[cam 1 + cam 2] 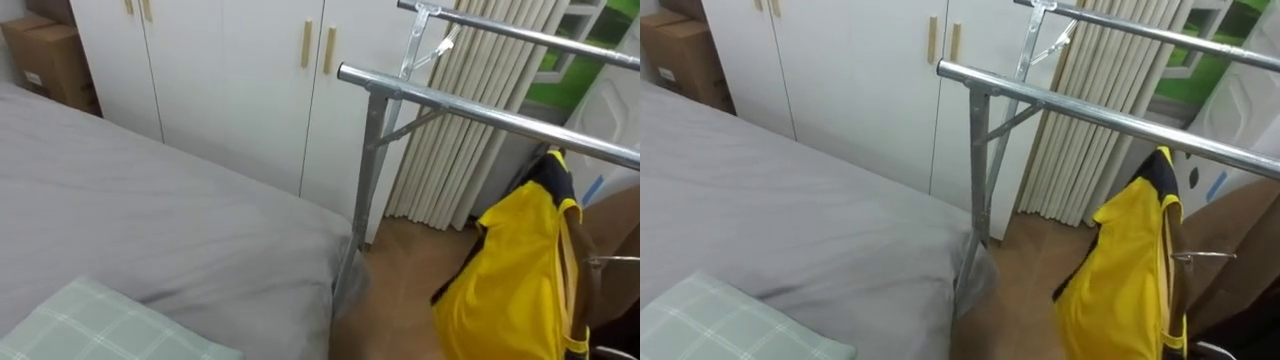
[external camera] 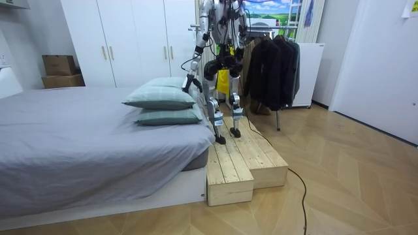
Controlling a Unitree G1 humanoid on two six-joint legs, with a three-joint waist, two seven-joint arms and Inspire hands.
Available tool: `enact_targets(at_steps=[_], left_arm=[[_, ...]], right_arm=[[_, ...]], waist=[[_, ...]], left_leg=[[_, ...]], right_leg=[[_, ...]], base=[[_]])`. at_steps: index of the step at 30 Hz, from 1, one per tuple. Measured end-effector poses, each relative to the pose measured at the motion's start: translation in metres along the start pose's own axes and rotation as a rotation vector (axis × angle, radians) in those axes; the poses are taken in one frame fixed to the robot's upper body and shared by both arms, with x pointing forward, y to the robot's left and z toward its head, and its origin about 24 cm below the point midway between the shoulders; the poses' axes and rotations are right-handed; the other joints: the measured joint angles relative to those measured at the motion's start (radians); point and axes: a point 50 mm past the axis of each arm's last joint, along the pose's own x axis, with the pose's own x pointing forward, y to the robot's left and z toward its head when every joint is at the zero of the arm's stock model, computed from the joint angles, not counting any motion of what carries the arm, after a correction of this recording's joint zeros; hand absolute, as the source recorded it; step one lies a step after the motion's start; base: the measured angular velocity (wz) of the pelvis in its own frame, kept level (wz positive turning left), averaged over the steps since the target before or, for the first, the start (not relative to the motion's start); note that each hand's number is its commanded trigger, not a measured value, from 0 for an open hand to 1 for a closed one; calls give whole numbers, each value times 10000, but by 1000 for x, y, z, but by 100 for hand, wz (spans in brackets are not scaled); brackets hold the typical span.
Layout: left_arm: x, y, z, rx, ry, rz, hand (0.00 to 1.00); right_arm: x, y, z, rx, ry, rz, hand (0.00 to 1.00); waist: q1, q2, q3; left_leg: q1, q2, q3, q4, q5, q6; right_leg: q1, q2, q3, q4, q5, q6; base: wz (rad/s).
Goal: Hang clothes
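Left hand (image 2: pixel 189 81) low, yellow garment (image 1: pixel 520 270) beneath rack (image 1: pixel 480 110)

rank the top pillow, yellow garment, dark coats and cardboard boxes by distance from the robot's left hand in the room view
From the left hand:
1. top pillow, just beside it
2. yellow garment, by the robot's legs
3. dark coats, hanging at the room view's right
4. cardboard boxes, far at the room view's left

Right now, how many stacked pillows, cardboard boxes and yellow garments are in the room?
Stacked pillows: 2
Cardboard boxes: 2
Yellow garments: 1
Total: 5
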Motion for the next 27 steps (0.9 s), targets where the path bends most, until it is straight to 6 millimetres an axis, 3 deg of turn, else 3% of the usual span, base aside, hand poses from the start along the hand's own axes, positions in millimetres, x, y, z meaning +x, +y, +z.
enact_targets(at_steps=[6,18,27], left_arm=[[0,0,1,219,-41,-1,0],[1,8,9,405,-264,161,0],[1,11,11,361,-354,84,0]], right_arm=[[1,2,12,-733,-42,231,100],[0,1,13,-1098,71,234,100],[-1,-4,21,-2494,562,-7,100]], waist=[[19,-2,1],[239,-145,-5],[371,-234,27]], left_leg=[[8,2,-32,36,-4,2],[-135,-29,-267,202,-24,36],[-141,-30,-281,352,-73,106]], right_leg=[[64,-19,-152,-18,0,-1],[149,-91,-451,-51,-16,22],[146,-168,-708,141,-2,1]], base=[[1],[6],[0]])
